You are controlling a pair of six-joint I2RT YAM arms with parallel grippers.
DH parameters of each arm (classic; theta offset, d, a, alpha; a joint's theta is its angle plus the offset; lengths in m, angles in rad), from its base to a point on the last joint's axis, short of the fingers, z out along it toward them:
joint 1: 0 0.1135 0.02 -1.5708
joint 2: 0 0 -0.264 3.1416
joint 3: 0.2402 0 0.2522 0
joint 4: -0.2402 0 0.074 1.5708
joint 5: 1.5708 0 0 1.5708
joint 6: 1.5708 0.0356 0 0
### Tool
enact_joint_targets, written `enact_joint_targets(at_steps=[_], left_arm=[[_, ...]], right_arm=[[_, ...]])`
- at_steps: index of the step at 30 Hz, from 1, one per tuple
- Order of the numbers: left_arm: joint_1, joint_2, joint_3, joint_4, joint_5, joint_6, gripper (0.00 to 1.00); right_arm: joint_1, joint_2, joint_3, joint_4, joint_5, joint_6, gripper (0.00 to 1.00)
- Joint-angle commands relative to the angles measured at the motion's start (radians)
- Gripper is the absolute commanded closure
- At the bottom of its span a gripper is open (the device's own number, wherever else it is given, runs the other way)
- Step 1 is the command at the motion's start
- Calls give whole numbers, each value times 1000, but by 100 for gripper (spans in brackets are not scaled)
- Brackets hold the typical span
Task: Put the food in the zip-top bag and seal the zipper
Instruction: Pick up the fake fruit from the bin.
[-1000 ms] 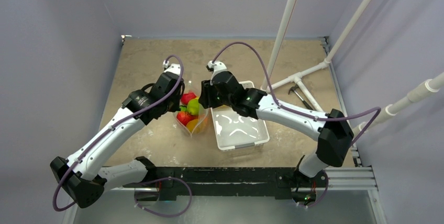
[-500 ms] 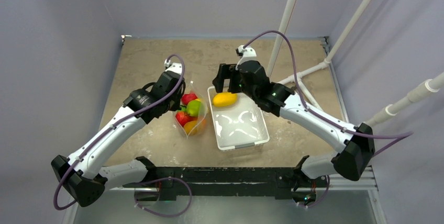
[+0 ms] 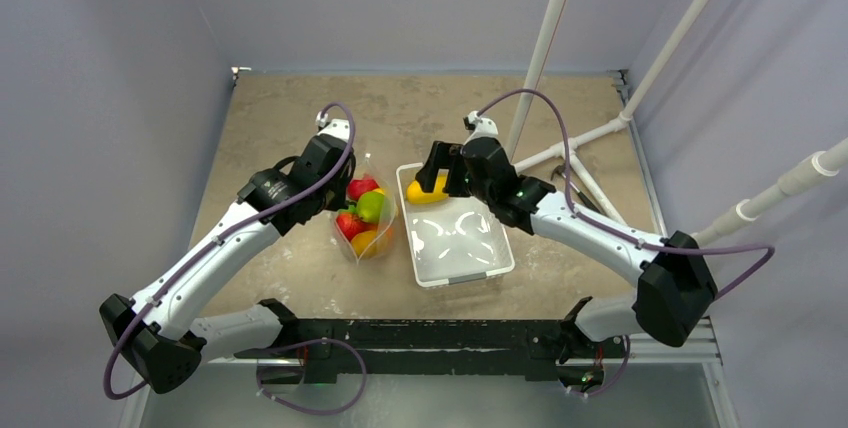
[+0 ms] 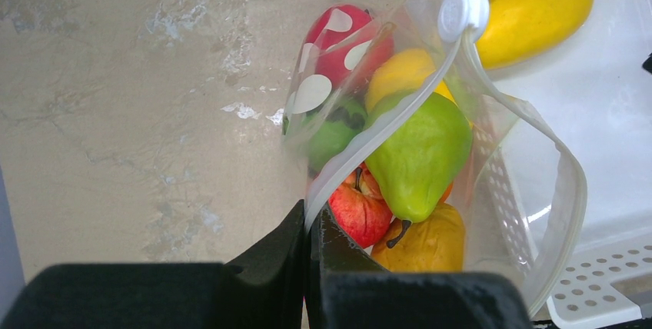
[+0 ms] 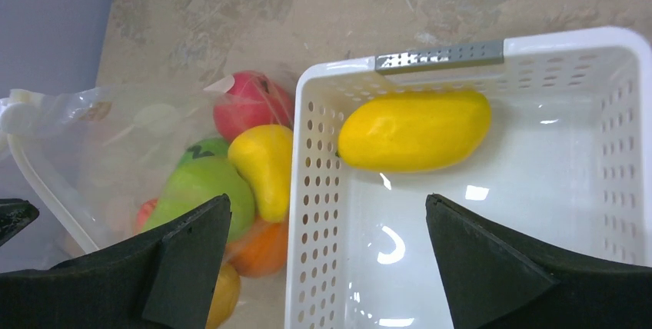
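Toy food (image 4: 419, 152), small glossy plastic fruits in green, red, yellow and orange, sits mostly inside the clear zip-top plastic bag (image 4: 503, 183), while one yellow mango-shaped fruit (image 5: 415, 131) lies outside it. Starting nearest you, both arm bases stand on the black rail (image 3: 430, 333) at the table's near edge. Up from there, your left gripper (image 4: 307, 217) has its black fingers pressed together, pinching the left lip of the thin clear zipper strip (image 4: 384, 122) partway along and holding the bag's mouth up and agape. That strip runs away from the fingers to a round white slider (image 4: 463, 12) at its far end. White dots are the only print you can make out on the bag's wall. The bag rests on the tan mottled tabletop (image 3: 280, 118), just beside the left wall of the white perforated rectangular tray (image 5: 307, 191). Your right gripper (image 5: 330, 267) hovers over that tray with its fingers spread wide and nothing between them. Beyond them the yellow fruit lies on the tray floor against the far wall. A grey strip (image 5: 438, 55) on the tray's far rim shows a fine dotted texture, too small to read. A faint pale mark on the left arm's black joint (image 3: 268, 190) is likewise too small to make out. Farthest back, white pipes (image 3: 547, 38) rise by the pale lilac walls.
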Motion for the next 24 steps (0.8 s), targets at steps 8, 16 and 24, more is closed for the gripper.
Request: enact_joint_targets(at_steps=[8,16,24], left_arm=[[-2,-18,14,39,12,13,100],[-3,-29,0,44,28,10,100],[-3,-24,-4,56,34,15,100]], right_arm=[[-12,57,-109,229,-70,244,10],[-16,121,-175,325,-100,386,11],[-20,167,-214,417,-111,469,11]])
